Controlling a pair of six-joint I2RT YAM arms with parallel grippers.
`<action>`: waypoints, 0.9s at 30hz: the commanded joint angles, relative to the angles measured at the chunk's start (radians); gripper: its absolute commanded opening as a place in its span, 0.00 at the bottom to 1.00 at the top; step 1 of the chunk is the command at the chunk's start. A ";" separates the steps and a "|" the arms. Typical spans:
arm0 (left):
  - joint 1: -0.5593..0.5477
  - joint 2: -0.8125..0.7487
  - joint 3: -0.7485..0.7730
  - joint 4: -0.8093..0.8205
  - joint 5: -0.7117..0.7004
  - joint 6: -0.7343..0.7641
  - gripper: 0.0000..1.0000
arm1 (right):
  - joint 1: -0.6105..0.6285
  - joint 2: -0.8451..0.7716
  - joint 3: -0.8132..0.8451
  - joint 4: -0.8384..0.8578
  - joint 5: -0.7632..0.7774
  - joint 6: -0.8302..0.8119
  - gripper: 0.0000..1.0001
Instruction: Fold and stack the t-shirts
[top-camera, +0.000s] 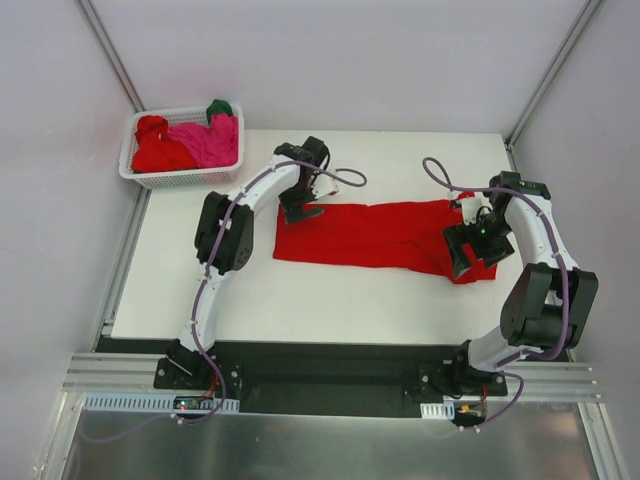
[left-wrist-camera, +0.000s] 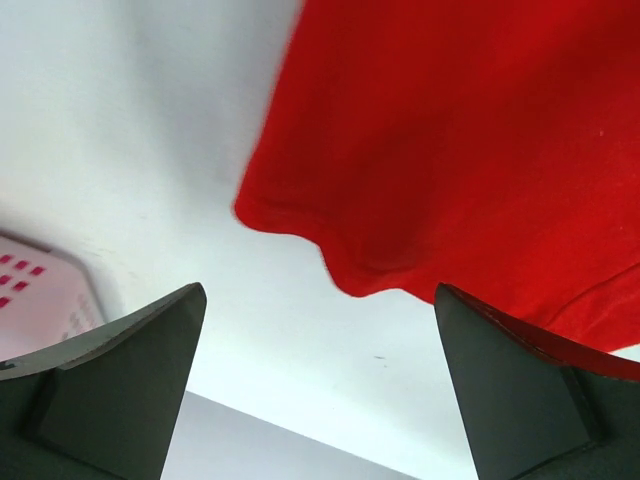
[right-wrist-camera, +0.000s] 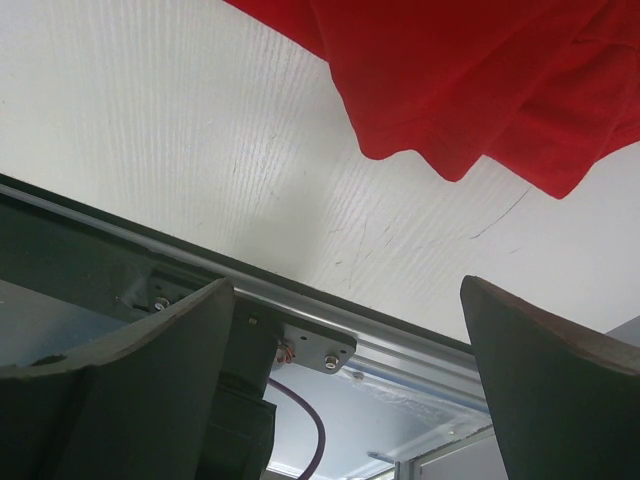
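Note:
A bright red t-shirt (top-camera: 375, 235) lies folded into a long strip across the middle of the white table (top-camera: 300, 300). My left gripper (top-camera: 300, 212) hangs open over the strip's left end; its wrist view has the shirt's rounded corner (left-wrist-camera: 330, 250) just beyond the spread fingers (left-wrist-camera: 130, 370), with nothing between them. My right gripper (top-camera: 468, 252) stands open over the strip's right end, and the rumpled red cloth (right-wrist-camera: 470, 90) lies past its fingers (right-wrist-camera: 150, 370). More t-shirts, red (top-camera: 160, 150), magenta-pink (top-camera: 212, 142) and dark green (top-camera: 220, 106), are heaped in the basket.
The white lattice basket (top-camera: 180, 178) stands at the table's back left corner. The arms' bases are bolted to a dark rail (top-camera: 330, 375) along the near edge. Grey walls close in the back and both sides.

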 joint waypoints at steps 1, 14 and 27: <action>-0.004 -0.008 0.091 0.003 0.018 -0.025 0.99 | -0.003 -0.031 -0.001 -0.010 -0.020 0.009 1.00; -0.005 0.069 0.099 0.032 0.002 -0.036 0.95 | -0.003 -0.031 0.000 -0.013 -0.023 0.010 1.00; -0.010 0.075 0.138 0.038 -0.031 -0.065 0.53 | -0.003 -0.034 -0.015 -0.012 -0.026 0.009 1.00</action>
